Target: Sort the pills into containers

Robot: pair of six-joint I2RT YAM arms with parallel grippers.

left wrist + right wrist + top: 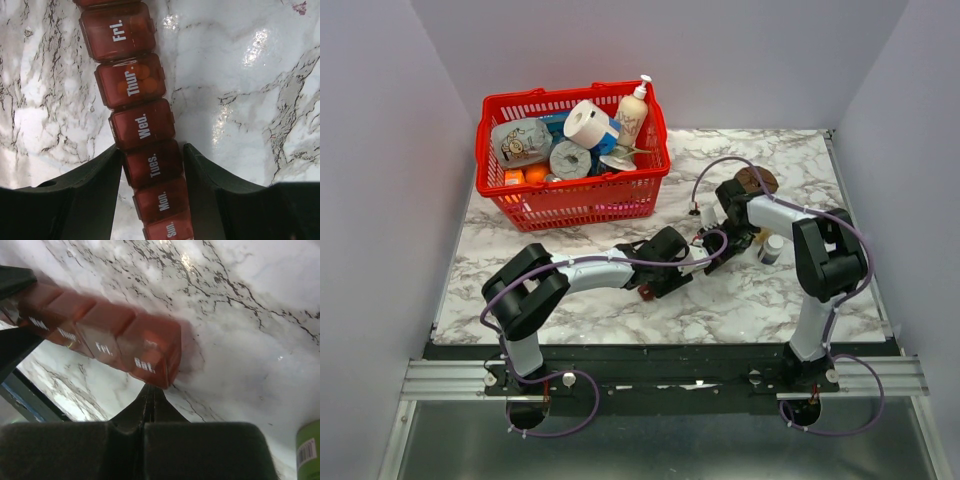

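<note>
The organizer [145, 125] lies on the worktop [240, 100], straddled at Tues. by the left end effector [151, 149] (pinching or merely flanking, I cannot tell), with the closed right end effector [150, 392] nosing its Sat. end, likely to open and draw back next.
</note>
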